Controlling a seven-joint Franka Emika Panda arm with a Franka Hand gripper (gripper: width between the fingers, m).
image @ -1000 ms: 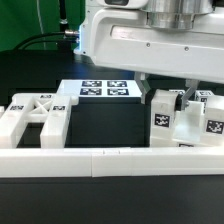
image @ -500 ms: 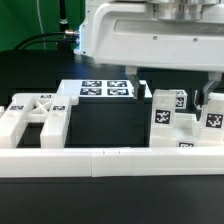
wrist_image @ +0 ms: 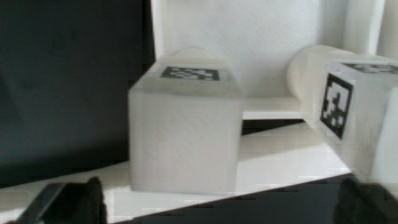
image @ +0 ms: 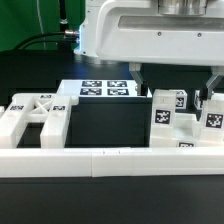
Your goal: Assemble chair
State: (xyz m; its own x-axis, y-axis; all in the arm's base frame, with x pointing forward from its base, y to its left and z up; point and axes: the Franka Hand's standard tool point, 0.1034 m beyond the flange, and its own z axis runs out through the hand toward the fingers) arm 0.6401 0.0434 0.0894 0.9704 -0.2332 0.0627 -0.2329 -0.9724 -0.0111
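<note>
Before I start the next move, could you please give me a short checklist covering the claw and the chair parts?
1. Claw open: ok, jaws stand wide apart.
2. Claw empty: ok, the wrist view shows a gap beside the block.
3. Block upright: ok, its tagged top faces up.
4. Rounded piece properly seated beside the block: cannot tell, it is cut off by the picture's edge.
5. Frame piece out of the claw's way: ok, it lies at the exterior view's left.

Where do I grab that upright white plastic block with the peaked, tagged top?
Take the upright white plastic block by its flat vertical sides below the peak, descending from above: it stands upright, and the sloped top gives no grip.
</note>
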